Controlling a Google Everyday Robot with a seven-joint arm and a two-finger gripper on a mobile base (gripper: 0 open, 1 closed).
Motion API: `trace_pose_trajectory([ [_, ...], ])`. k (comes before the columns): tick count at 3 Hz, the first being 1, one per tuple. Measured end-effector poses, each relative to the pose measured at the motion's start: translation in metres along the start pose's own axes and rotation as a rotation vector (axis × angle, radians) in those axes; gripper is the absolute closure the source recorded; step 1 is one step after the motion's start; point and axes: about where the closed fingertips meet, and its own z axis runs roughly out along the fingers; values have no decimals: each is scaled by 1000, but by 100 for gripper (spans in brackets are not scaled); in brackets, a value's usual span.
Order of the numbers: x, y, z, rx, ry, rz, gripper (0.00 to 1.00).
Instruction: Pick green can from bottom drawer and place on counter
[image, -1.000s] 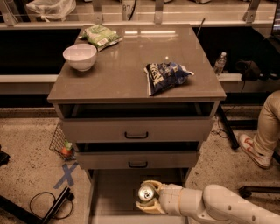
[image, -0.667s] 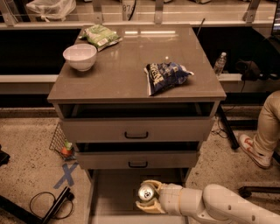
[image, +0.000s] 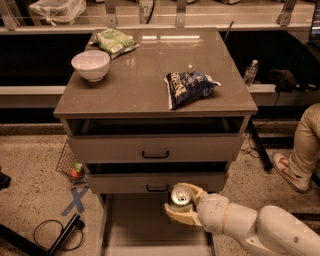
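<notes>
The green can (image: 179, 196) shows its shiny silver top and pull tab. My gripper (image: 182, 205) is shut on the green can, its pale fingers wrapped round the can's sides, and holds it over the right part of the open bottom drawer (image: 135, 225), just in front of the middle drawer's face. The white arm reaches in from the lower right. The counter (image: 140, 80) is the glossy grey-brown top above.
On the counter lie a white bowl (image: 90, 65), a green snack bag (image: 113, 40) and a blue chip bag (image: 189, 86). The two upper drawers (image: 156, 148) stand slightly open. A water bottle (image: 250, 73) and a person's leg (image: 302, 150) are at the right. A cable (image: 55, 232) lies on the floor at the left.
The gripper has lifted the can a little and moved it toward the middle drawer's face. Nothing else has moved.
</notes>
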Motion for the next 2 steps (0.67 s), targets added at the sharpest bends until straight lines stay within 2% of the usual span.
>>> trace_pose_trajectory([
  [1, -71, -32, -29, 122, -55, 64, 100],
  [2, -126, -71, -46, 232, -57, 108, 100],
])
